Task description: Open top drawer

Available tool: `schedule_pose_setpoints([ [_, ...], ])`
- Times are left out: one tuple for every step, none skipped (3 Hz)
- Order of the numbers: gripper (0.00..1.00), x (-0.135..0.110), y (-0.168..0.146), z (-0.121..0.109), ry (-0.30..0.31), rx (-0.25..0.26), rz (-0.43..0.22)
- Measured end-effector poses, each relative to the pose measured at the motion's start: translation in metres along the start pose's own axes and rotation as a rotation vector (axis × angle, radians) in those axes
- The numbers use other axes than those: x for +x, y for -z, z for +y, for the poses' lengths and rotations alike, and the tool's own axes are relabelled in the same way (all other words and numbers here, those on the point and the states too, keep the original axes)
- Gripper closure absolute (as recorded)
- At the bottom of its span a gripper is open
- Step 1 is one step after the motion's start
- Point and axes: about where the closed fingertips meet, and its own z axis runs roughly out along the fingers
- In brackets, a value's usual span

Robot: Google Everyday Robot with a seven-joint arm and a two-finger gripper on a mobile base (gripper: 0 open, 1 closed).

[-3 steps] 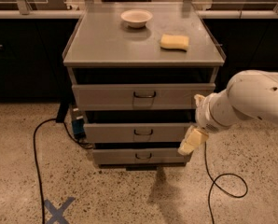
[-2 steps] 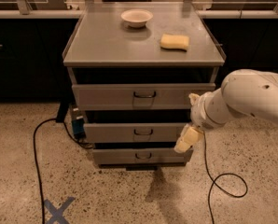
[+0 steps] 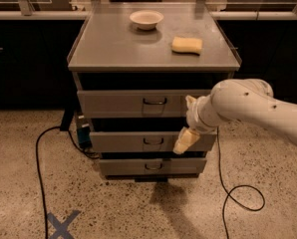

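Observation:
The top drawer [image 3: 118,103] is the widest grey front of three, just under the cabinet top, with a small dark bar handle [image 3: 155,101] at its centre. A dark gap shows above its front. My gripper [image 3: 186,136] hangs at the end of the white arm [image 3: 248,106], in front of the right part of the drawers. It is level with the middle drawer [image 3: 138,141], below and to the right of the top drawer's handle. It holds nothing that I can see.
A white bowl [image 3: 146,19] and a yellow sponge [image 3: 187,45] lie on the grey cabinet top [image 3: 113,44]. The bottom drawer [image 3: 138,166] is the narrowest. Black cables [image 3: 39,168] trail on the speckled floor on both sides. A blue tape cross [image 3: 61,224] marks the floor at the front left.
My arm and gripper have moved left, from the right edge of the drawers to further in front of them. The drawers have not moved.

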Motion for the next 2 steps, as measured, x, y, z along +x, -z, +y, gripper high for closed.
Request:
schedule_pose_setpoints([
  [0.0, -0.006, -0.034, -0.016, 0.02, 0.048, 0.005],
  [0.0, -0.003, -0.06, -0.033, -0.004, 0.109, 0.034],
])
